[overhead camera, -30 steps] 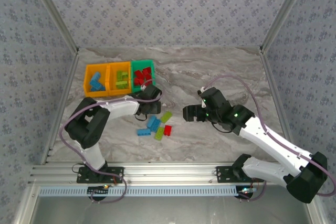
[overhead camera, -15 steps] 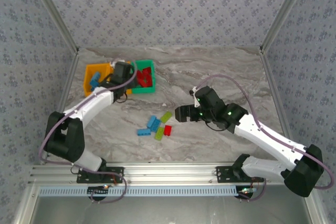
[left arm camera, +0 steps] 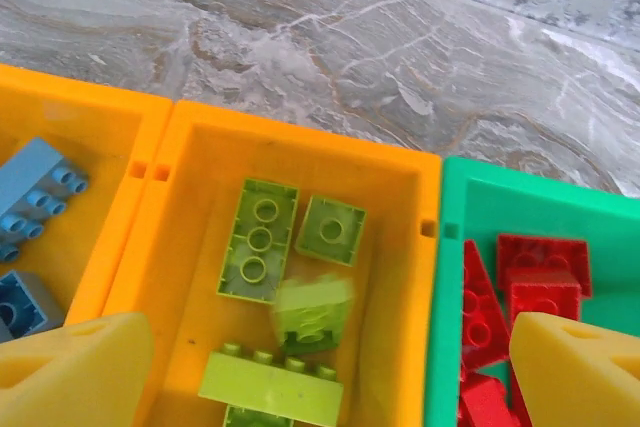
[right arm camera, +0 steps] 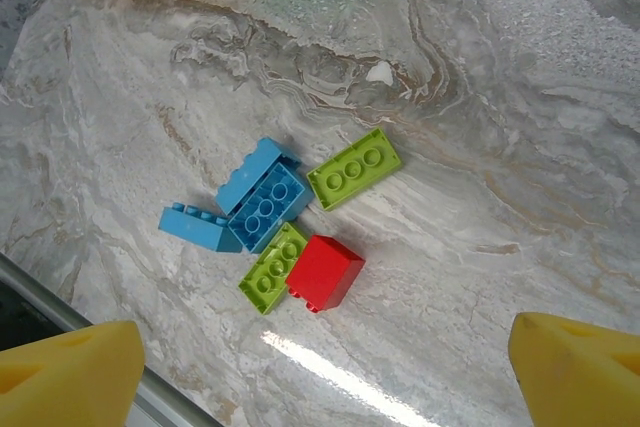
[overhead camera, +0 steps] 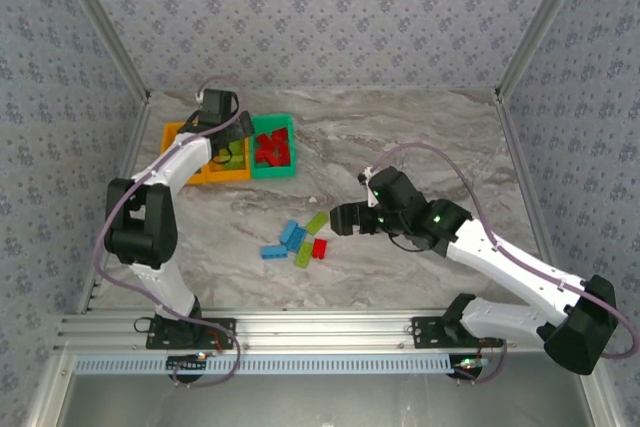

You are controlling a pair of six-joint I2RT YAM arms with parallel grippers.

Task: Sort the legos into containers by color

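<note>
Where legos [overhead camera: 298,240] lie, right hand [overhead camera: 338,219] near, likely apart.

The overhead camera sits high behind the arm bases [overhead camera: 190,329] and looks down and forward over the whole counter [overhead camera: 420,137], out to the papered walls [overhead camera: 320,17]. The left wrist camera hangs close above the three bins [left arm camera: 300,152], tilted toward the far wall, with the left fingers [left arm camera: 70,367] in its bottom corners. The right wrist camera is farther off, looking down on the loose bricks [right arm camera: 265,202], with the right fingers [right arm camera: 65,372] in its bottom corners and the bins along its top edge. Both wrist views show patches of what the overhead one sees.
</note>
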